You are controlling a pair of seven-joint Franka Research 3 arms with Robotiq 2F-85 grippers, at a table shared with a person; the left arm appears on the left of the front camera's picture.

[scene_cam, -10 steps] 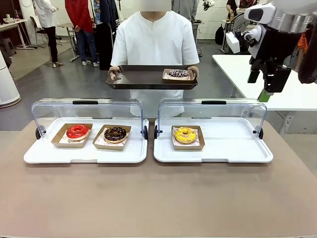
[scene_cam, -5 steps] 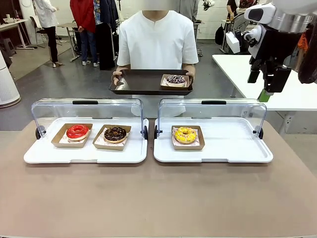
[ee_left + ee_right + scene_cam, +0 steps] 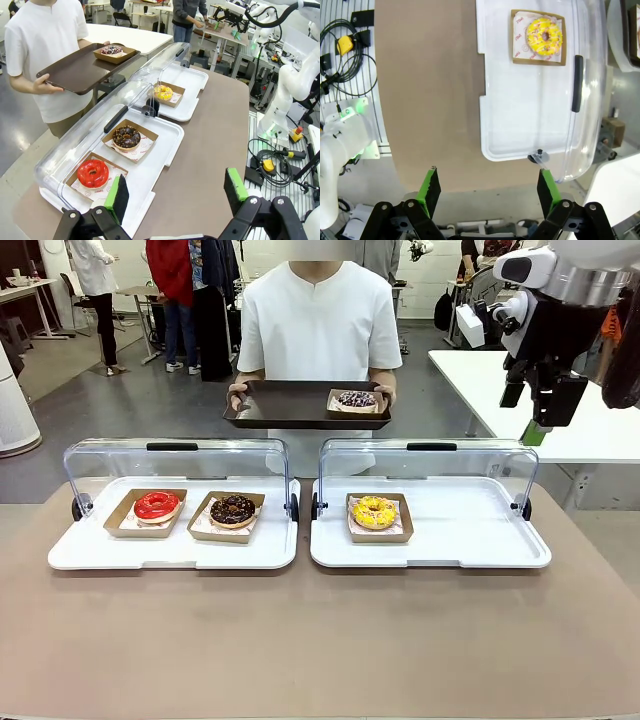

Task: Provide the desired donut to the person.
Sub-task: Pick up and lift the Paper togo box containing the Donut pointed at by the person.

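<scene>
1. Status: the donut (image 3: 355,399) lies on the dark tray (image 3: 280,400) that the person (image 3: 318,320) holds level in both hands, beyond the far side of the right display case (image 3: 460,525) and above its far-left corner. The hand-over looks complete, so the step in hand is judged to be standing clear.
2. End effectors: the right gripper (image 3: 489,175) hangs high above the right display case's near right corner, jaws spread wide and empty. The left gripper (image 3: 176,173), jaws likewise spread and empty, looks toward the right display case from well beyond the left display case (image 3: 100,550).
3. Procedure: route any arm motion upward and away from the right display case. Its clear lid (image 3: 430,465) stands rolled back on the far side, and a low sweep could strike it.
4. Do not reach past the right display case toward the person, because a nudge to the tray could tip it.
5. Leave the yellow donut (image 3: 374,511) in the right display case untouched, as well as the chocolate donut (image 3: 232,508) and the red donut (image 3: 157,505) in the case to its left.
6. Appearance: the delivered donut is a dark ring with a pale, speckled topping. It sits in a shallow brown card holder (image 3: 125,53) near the tray's end, on the side closer to the right display case.
</scene>
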